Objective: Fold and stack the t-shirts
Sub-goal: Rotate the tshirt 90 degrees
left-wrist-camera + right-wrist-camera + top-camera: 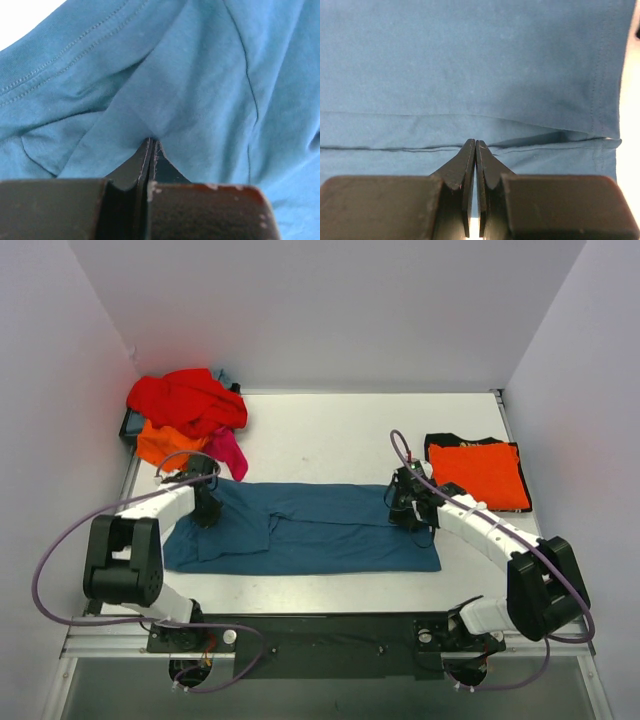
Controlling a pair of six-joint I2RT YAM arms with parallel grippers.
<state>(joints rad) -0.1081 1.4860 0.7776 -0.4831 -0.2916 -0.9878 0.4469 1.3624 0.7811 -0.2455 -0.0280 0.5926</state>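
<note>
The teal t-shirt (310, 535) lies flat across the middle of the table, folded lengthwise, and it fills both wrist views (200, 75) (470, 60). My left gripper (207, 510) is at its left end, with the jaws shut (151, 141) on a pinch of teal cloth that puckers at the tips. My right gripper (405, 515) is near the middle of the shirt's right end, with the jaws shut (476, 142) on the folded edge. A folded orange t-shirt (485, 475) lies on a black t-shirt (440, 443) at the right.
A loose pile at the back left holds a red shirt (185, 400), an orange shirt (160, 445) and a magenta shirt (228, 450). Walls close in the table at the back and both sides. Purple cables loop off both arms.
</note>
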